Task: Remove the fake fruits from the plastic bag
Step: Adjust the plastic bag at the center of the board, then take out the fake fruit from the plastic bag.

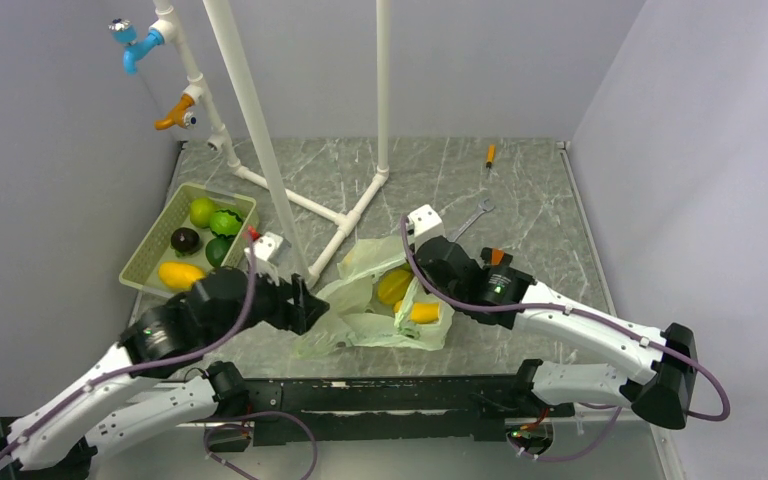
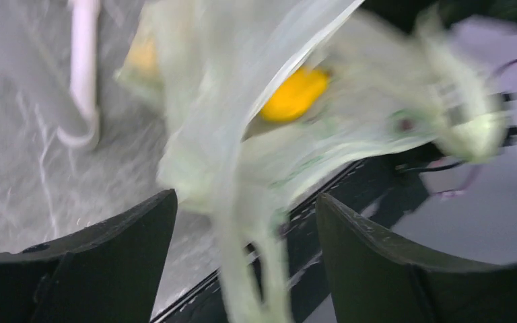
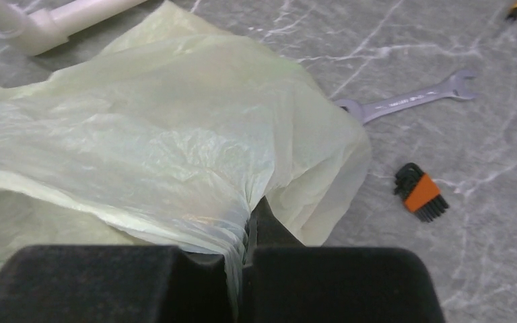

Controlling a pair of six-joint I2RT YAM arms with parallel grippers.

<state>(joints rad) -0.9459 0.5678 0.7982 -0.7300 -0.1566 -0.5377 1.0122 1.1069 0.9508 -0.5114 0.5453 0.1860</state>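
Observation:
The plastic bag (image 1: 380,322) lies crumpled mid-table, pale green and translucent. Two yellow fake fruits (image 1: 395,285) show through its open mouth; one appears blurred in the left wrist view (image 2: 295,94). My left gripper (image 1: 310,305) is at the bag's left end, open, its fingers (image 2: 128,256) wide apart. A loop handle of the bag (image 2: 242,269) hangs loosely between them (image 2: 246,198). My right gripper (image 1: 415,292) reaches in from the right and is shut on a fold of the bag (image 3: 141,134), pinched between its jaws (image 3: 249,225).
A pale-green slotted basket (image 1: 140,262) at the left holds several fruits: green (image 1: 202,211), dark (image 1: 185,240), yellow (image 1: 180,274). White pipe frame (image 1: 260,130) stands behind the bag. A wrench (image 3: 404,101), a hex key set (image 3: 419,194) and an orange-handled tool (image 1: 490,153) lie to the right.

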